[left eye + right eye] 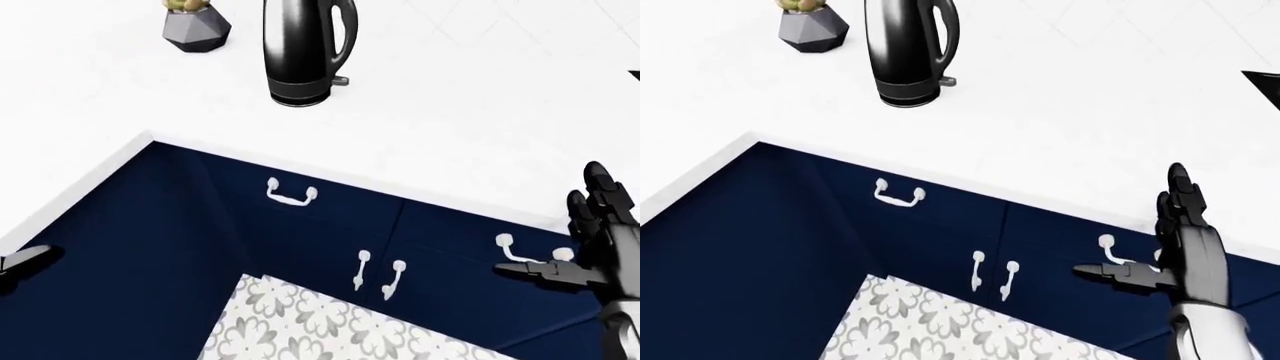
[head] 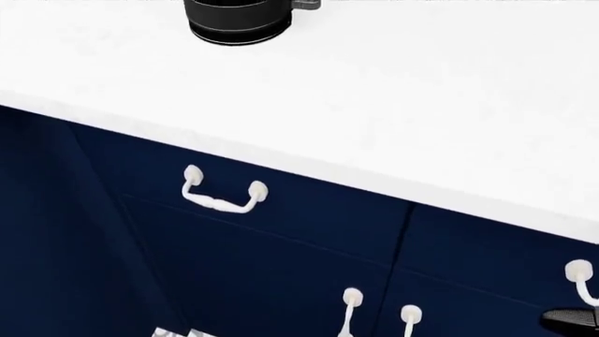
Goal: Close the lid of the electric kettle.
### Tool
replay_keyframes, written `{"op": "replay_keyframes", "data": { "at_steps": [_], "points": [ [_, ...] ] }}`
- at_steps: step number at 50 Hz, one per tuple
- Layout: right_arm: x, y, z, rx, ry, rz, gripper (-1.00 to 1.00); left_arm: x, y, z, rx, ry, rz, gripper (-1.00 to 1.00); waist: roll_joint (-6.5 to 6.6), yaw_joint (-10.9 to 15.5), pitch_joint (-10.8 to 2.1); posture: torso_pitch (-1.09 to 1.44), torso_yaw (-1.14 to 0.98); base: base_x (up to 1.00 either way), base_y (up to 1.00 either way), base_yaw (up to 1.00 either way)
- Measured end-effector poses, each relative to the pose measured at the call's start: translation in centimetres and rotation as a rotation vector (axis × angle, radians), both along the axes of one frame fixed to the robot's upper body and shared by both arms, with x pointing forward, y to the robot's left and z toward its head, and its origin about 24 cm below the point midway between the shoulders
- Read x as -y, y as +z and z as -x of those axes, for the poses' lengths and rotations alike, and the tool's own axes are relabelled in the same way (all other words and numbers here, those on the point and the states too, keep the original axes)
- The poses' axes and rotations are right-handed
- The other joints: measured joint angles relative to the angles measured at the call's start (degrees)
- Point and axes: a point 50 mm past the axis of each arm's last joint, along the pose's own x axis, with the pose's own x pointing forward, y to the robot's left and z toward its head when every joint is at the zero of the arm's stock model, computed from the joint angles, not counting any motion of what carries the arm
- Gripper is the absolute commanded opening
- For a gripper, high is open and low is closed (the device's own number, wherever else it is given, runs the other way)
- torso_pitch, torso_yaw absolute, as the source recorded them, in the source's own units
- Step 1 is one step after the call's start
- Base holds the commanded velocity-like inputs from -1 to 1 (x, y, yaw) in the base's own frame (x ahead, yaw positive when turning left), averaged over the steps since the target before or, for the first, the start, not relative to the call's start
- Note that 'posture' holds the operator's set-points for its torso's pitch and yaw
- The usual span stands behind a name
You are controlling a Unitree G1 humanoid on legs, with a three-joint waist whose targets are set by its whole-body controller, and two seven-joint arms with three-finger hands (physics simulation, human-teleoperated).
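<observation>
Left-eye view: the kettle stands upright on the white counter near the top of frame, its top cut off, so the lid cannot be seen. It is tall, glossy black and tapering, with a looped handle and a round base. Just left of it sits a faceted grey planter. The right hand hangs low at the right edge, well apart from the kettle, fingers spread and empty. A dark tip at the left edge is likely the left hand; whether it is open or closed cannot be told. Risk: with so long a reach, a fast swing could strike the slim, smooth body and tip or slide it. Head view: only the kettle's round base shows at top; below are matte navy cabinets with white curved handles. Right-eye view: much the same scene, plus patterned grey-and-white floor tiles. Pressing off-centre on a lid not yet visible might also skid the kettle.
</observation>
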Motion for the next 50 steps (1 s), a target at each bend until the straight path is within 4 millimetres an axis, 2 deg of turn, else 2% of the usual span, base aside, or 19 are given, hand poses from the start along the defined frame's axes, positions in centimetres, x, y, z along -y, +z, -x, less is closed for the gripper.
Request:
{"op": "replay_keyframes", "data": {
  "at_steps": [3,8,11,15,18,21,23,26,27,30,32,33,34,36,39,44,47,49,50],
  "points": [
    [0.14,-0.18,0.01,-0.009,-0.007,-0.002,1.0,0.04,-0.2,-0.06,-0.009,-0.004,0.009,1.0,0.39,0.0,0.0,0.0,0.0,0.1,0.09,0.0],
    [0.34,0.09,0.33,-0.004,-0.027,0.012,1.0,0.19,0.42,0.22,0.013,-0.002,-0.016,1.0,2.36,0.0,0.06,0.0,0.0,0.11,0.09,0.0],
    [0.05,-0.11,0.06,-0.006,-0.009,0.003,1.0,-0.04,0.4,0.3,0.012,0.01,-0.014,1.0,1.51,0.3,0.15,0.0,0.0,0.11,0.09,0.0],
    [-0.19,-0.12,-0.07,-0.004,0.012,0.001,1.0,-0.27,-0.14,0.26,-0.01,0.02,0.008,1.0,1.6,0.6,0.21,0.0,0.0,0.11,0.09,0.0],
    [0.01,-0.1,0.04,-0.004,0.001,0.003,1.0,-0.16,0.18,0.27,0.0,0.016,-0.006,1.0,0.15,0.6,0.31,0.0,0.0,0.11,0.09,0.0],
    [0.06,0.14,0.14,0.005,-0.005,0.012,1.0,-0.02,0.48,0.24,0.015,0.012,-0.021,1.0,-2.37,0.6,0.23,0.0,0.0,0.11,0.09,0.0],
    [0.32,0.0,0.23,-0.002,-0.019,0.01,1.0,0.24,0.04,0.0,0.006,-0.008,-0.004,1.0,-0.91,0.0,0.66,0.0,0.0,0.11,0.09,0.0],
    [0.49,-0.58,0.26,-0.029,-0.03,-0.007,1.0,0.23,-0.33,-0.17,-0.015,-0.019,0.012,1.0,-1.83,-0.4,0.26,0.0,0.0,0.11,0.09,0.0],
    [0.48,-0.53,0.24,-0.027,-0.029,-0.004,1.0,0.19,-0.27,-0.12,-0.014,-0.016,0.01,1.0,-1.74,-0.3,0.12,0.0,0.0,0.11,0.09,0.0],
    [0.38,-0.1,0.16,-0.001,-0.023,0.015,1.0,0.13,0.14,0.1,0.001,-0.004,-0.004,1.0,0.0,-0.2,0.53,0.0,0.0,0.11,0.08,0.0],
    [0.33,-0.02,0.17,0.004,-0.021,0.022,1.0,0.18,0.32,0.16,0.01,-0.003,-0.014,1.0,1.94,-0.4,0.74,0.0,0.0,0.12,0.06,0.0],
    [0.29,0.02,0.15,0.005,-0.02,0.024,1.0,0.2,0.41,0.17,0.012,-0.003,-0.017,1.0,3.24,-0.4,0.57,0.0,0.0,0.12,0.06,0.0],
    [0.15,0.04,0.07,0.009,-0.014,0.022,1.0,0.13,0.49,0.19,0.015,0.0,-0.02,1.0,3.91,-0.2,0.21,0.0,0.0,0.11,0.05,0.0],
    [-0.22,-0.51,-0.15,-0.01,0.008,0.0,1.0,-0.12,0.08,0.17,0.004,0.01,-0.002,1.0,3.4,0.4,0.62,0.0,0.0,0.11,0.05,0.0],
    [-0.12,-0.74,-0.1,-0.03,0.008,-0.008,1.0,-0.32,-0.34,0.17,-0.016,0.019,0.013,1.0,2.87,0.6,0.35,0.0,0.0,0.11,0.05,0.0],
    [0.1,0.03,0.09,0.004,-0.01,0.023,1.0,-0.19,0.27,0.27,0.006,0.017,-0.011,1.0,-0.38,0.7,0.2,0.0,0.0,0.11,0.04,0.0],
    [0.08,0.15,0.03,0.013,-0.005,0.031,1.0,-0.15,0.3,0.17,0.011,0.014,-0.015,1.0,-3.19,0.8,-0.28,0.0,0.0,0.11,0.04,0.0],
    [0.4,-0.15,0.1,-0.004,-0.02,0.023,1.0,0.08,-0.23,-0.09,0.0,-0.005,0.004,1.0,-1.69,0.1,0.22,0.0,0.0,0.11,0.04,0.0],
    [0.52,-0.43,0.18,-0.017,-0.028,0.015,1.0,0.11,-0.41,-0.2,-0.009,-0.013,0.011,1.0,-1.82,0.0,0.25,0.0,0.0,0.1,0.05,0.0]
  ]
}}
